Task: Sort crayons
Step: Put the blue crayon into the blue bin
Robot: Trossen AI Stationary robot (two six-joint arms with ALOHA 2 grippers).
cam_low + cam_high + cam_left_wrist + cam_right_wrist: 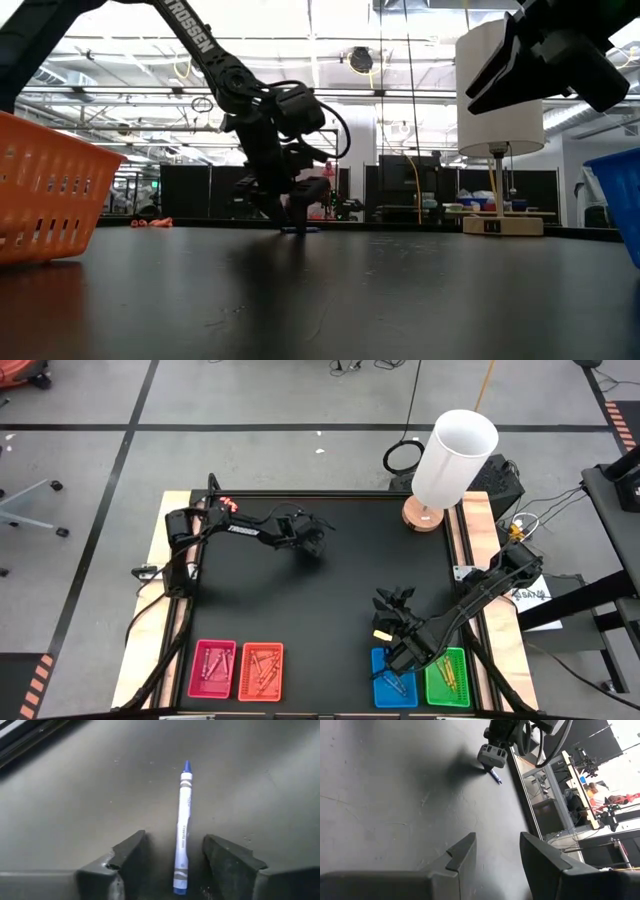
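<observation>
Under left gripper (toward far side) — blue crayon [183, 827] between open fingers.

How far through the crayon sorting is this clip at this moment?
Nearly finished, it seems. Done: crayons already lie in the pink tray, orange tray, blue tray and green tray. In hand: the left gripper is down at the table with open fingers either side of a blue crayon, not yet gripped. Left: lifting it and dropping it in a tray. The right gripper hangs empty near the blue tray.
</observation>
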